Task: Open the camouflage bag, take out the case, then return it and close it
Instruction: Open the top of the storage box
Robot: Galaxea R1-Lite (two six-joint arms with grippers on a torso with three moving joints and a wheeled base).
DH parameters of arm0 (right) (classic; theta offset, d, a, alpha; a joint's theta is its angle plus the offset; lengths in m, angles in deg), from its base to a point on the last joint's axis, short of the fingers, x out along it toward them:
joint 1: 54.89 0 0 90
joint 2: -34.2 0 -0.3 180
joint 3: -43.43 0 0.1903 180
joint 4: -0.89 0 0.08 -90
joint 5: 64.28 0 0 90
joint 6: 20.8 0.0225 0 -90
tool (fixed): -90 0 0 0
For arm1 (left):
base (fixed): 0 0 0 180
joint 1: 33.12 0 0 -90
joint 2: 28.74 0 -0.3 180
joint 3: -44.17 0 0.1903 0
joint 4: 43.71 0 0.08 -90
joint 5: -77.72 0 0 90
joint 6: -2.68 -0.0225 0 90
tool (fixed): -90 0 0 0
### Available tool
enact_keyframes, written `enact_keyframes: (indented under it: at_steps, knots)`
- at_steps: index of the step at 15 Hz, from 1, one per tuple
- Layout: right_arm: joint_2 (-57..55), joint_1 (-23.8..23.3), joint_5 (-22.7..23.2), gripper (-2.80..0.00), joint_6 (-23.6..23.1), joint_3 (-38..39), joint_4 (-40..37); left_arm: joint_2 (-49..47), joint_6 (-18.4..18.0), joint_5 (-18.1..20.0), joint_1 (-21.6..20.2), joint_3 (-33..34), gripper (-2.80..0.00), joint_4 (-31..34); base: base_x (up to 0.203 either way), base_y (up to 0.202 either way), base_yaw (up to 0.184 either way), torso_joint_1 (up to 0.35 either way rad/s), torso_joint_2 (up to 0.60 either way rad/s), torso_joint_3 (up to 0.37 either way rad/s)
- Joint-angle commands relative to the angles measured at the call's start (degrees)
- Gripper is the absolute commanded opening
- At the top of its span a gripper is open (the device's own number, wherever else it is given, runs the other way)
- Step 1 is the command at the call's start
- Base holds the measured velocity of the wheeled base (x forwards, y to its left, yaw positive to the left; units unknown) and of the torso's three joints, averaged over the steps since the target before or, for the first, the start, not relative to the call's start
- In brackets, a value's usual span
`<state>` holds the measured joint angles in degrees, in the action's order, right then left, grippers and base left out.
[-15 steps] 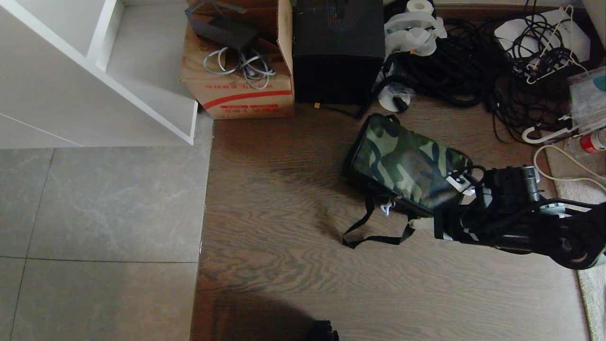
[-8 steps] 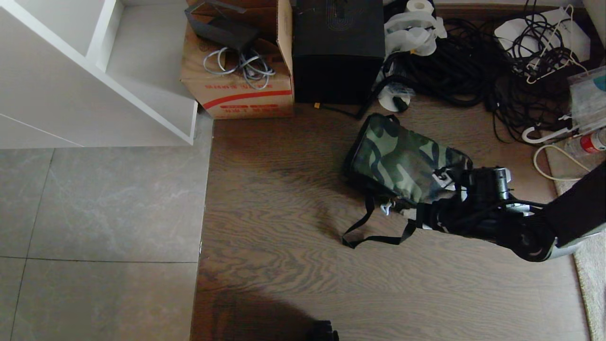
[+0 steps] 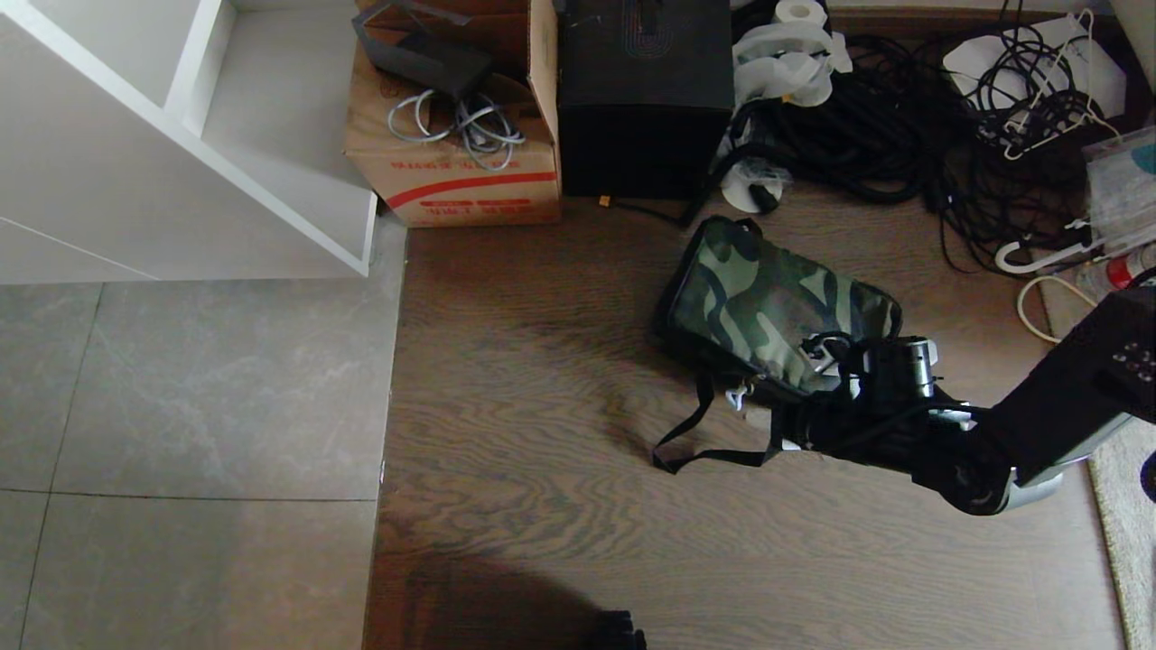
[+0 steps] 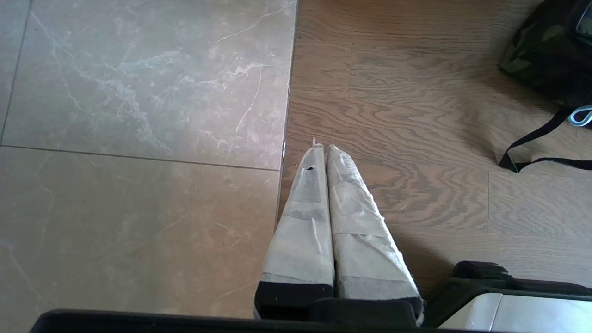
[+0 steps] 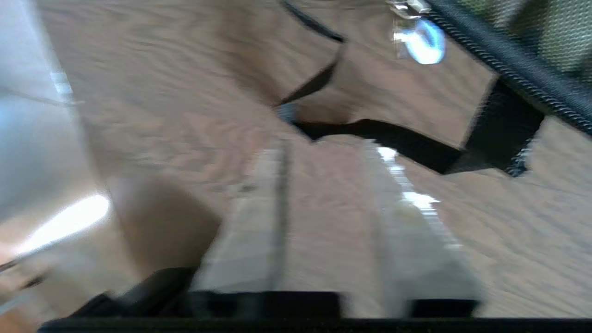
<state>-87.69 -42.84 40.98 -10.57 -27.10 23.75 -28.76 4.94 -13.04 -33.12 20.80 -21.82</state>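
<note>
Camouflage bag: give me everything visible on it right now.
The camouflage bag is soft green-brown-black fabric with black edging, lying flat and closed on the wooden floor, skewed to the planks. No red lining or case shows. Its black strap loops loose onto the floor, with a small metal clip at the near edge. The right gripper sits at its near corner; contact cannot be confirmed.

Bag on the wood floor, clutter behind it, tiles off to your left.

You have the camouflage bag [image 3: 775, 310] lying flat on the wood floor [image 3: 560, 433], its strap [image 3: 713, 442] trailing on the boards in front of it. The right gripper [image 3: 784, 431] sits at the bag's near edge, beside the strap. Behind the bag stand a box [image 3: 644, 99] and, to its left, a carton [image 3: 456, 135]; a tangle of cables [image 3: 903, 117] lies to the box's right. A shelf unit [image 3: 181, 135] stands far left, with floor tiles [image 3: 190, 424] in front of it.
</note>
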Motion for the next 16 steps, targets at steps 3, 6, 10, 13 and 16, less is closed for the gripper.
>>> enact_keyframes:
  at_steps: [3, 6, 10, 13, 16]
  knots:
    - [-2.64, 0.15, -2.07, 0.0, -2.02, -1.75, 1.1, 0.02, 0.03, -0.03, 0.0, 0.53, -2.8, -0.02, 0.0, 0.0, 0.0, 0.0, 0.0, 0.0]
    - [-4.91, 0.17, -2.24, 0.0, -1.3, -3.68, 6.19, 0.02, 0.03, -0.03, -0.08, 0.53, -2.8, -0.02, 0.0, 0.0, 0.0, 0.0, 0.0, 0.0]
    - [-8.8, 0.08, -2.35, 0.0, 2.1, -6.67, 9.25, 0.02, 0.03, -0.03, 0.0, 0.53, -2.8, -0.02, 0.0, 0.0, 0.0, 0.0, 0.0, 0.0]
    - [-10.7, 0.08, -4.09, 0.0, 2.84, -9.44, 9.78, 0.02, 0.03, -0.03, 0.0, 0.53, -2.8, -0.02, 0.0, 0.0, 0.0, 0.0, 0.0, 0.0]
    - [-11.35, 0.08, -4.71, 0.0, 4.35, -9.98, 9.95, 0.02, 0.03, -0.03, -0.09, 0.53, -2.8, -0.02, 0.0, 0.0, 0.0, 0.0, 0.0, 0.0]
